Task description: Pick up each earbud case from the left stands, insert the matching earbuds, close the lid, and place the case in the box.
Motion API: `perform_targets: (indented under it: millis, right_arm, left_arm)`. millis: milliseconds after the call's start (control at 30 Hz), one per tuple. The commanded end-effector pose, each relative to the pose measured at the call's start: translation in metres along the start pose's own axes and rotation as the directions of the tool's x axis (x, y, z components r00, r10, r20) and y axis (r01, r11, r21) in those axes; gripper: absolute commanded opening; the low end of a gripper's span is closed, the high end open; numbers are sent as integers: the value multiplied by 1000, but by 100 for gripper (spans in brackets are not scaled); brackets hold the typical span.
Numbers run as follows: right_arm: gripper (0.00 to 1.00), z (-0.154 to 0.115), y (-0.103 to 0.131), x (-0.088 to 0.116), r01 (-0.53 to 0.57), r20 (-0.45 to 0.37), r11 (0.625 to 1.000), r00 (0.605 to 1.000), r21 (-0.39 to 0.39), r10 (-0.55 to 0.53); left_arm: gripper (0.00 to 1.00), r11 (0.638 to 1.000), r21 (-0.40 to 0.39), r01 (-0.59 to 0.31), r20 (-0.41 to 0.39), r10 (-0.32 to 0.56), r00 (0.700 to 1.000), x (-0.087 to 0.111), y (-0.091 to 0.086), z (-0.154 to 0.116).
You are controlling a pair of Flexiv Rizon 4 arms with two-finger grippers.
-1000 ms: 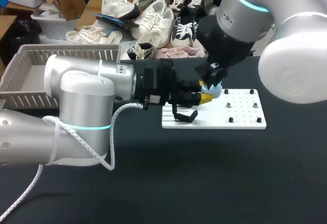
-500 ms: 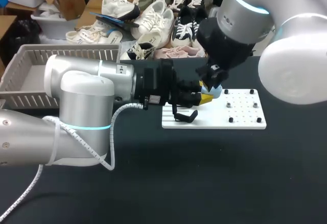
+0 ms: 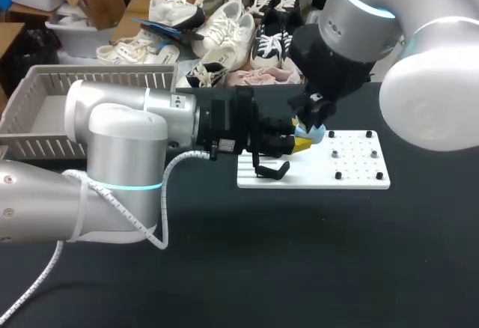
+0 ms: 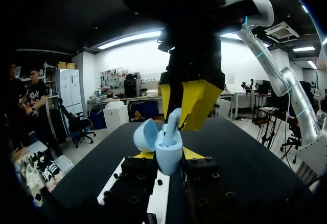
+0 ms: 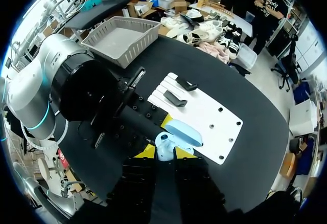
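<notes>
While the open-lidded case (image 4: pixel 168 151) sits clamped between the yellow tips of the left gripper (image 4: pixel 168 156) at the board's (image 3: pixel 352 172) edge, an earbud (image 4: pixel 171 125) stands in it, pinched from above by the right gripper (image 4: pixel 190 105), directly over the case

- The left arm (image 3: pixel 120 129) lies level, coming in from the left. Its end effector (image 3: pixel 301 144) clamps the earbud case (image 4: pixel 167 157) from both sides.
- The right arm (image 3: pixel 359 21) angles down from the right. Its end effector (image 3: pixel 313 120) pinches an earbud (image 4: pixel 172 124) just above the left one.
</notes>
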State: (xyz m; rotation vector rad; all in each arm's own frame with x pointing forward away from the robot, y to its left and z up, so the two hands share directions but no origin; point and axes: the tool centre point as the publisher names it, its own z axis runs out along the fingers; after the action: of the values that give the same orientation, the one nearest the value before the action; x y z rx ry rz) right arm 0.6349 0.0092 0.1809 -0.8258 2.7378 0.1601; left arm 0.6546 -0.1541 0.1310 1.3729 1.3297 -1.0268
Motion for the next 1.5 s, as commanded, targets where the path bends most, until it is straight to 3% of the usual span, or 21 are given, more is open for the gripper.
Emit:
perform_targets:
  millis: [33, 1500]
  right_arm:
    - [0, 2, 1, 1, -5, -2, 1000, 1000, 6, 5]
    - [0, 10, 3, -6, 10, -19, 1000, 1000, -1, -10]
  left_arm:
    - [0, 1000, -8, -1, 1, 1, 1000, 0, -1, 1]
    - [0, 1000, -8, -1, 1, 1, 1000, 0, -1, 1]
